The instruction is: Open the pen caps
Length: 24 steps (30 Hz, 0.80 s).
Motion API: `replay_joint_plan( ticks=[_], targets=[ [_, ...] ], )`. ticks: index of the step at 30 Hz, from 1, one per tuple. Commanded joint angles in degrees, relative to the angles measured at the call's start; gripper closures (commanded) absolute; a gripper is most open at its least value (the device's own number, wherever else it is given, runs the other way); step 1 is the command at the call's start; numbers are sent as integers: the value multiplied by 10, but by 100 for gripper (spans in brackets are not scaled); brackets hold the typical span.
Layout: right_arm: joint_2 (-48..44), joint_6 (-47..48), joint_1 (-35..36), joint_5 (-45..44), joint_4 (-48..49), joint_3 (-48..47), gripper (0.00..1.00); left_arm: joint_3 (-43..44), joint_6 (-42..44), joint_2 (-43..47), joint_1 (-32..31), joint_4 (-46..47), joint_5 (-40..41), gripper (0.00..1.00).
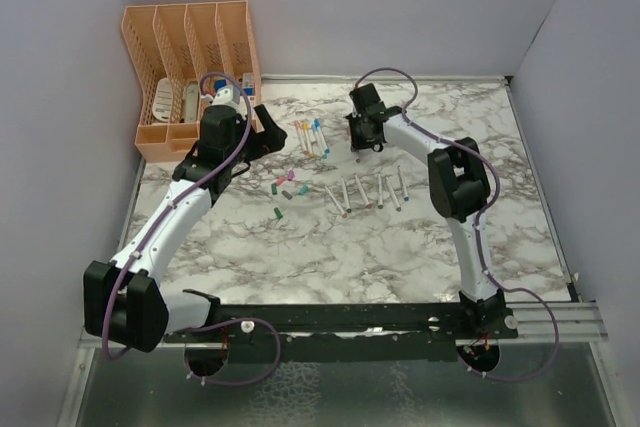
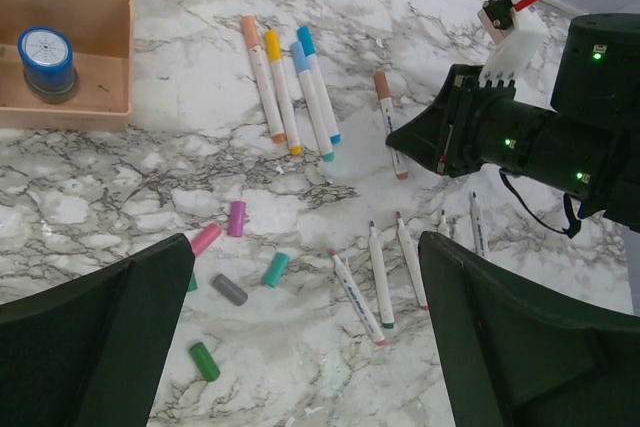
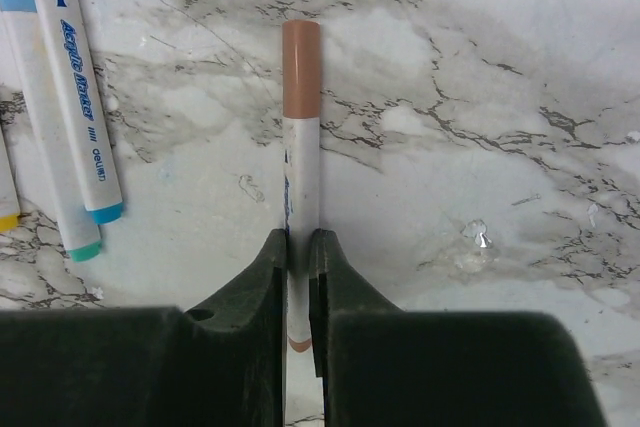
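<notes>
Beyond the right end effector (image 3: 298, 237) (tight on the pen (image 3: 301, 167)), brown cap (image 3: 301, 67), seemingly unopened.

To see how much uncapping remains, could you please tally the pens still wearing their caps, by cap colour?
Orange cap: 1
Yellow cap: 1
Light blue cap: 1
Blue cap: 1
Brown cap: 1
Total: 5

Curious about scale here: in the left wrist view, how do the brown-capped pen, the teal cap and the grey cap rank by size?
1. brown-capped pen: clearly the longest.
2. teal cap and grey cap: they look about alike, so I won't rank one above the other.
</notes>
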<state>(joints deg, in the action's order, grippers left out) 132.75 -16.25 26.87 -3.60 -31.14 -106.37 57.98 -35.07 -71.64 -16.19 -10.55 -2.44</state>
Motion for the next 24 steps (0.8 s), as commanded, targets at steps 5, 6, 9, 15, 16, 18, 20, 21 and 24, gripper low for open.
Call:
replay_joint_plan(
  ticks=[5,6,9,15,16,18,20,21,24],
  targets=[
    [-89,38,-13,11,50,104,99,-50,-86,14,2,83,-75,4],
    [-116,45,-12,17,80,130,99,-62,-100,12,1,100,-85,5],
    [-200,60,-12,53,140,188,99,-77,-136,-6,0,146,-112,6],
    [-273,70,-3,140,129,220,99,-36,-160,-69,-8,194,-143,7],
    [-283,71,2,148,125,226,99,-24,-160,-83,-11,196,-148,7],
    [-304,73,15,158,129,247,99,1,-160,-112,-16,199,-160,8],
    [-325,72,27,166,135,266,99,21,-163,-134,-23,203,-166,10],
    [-336,70,34,170,139,274,99,28,-166,-144,-26,206,-167,11],
    [-363,60,50,183,146,295,99,39,-178,-165,-36,228,-168,13]
  ],
)
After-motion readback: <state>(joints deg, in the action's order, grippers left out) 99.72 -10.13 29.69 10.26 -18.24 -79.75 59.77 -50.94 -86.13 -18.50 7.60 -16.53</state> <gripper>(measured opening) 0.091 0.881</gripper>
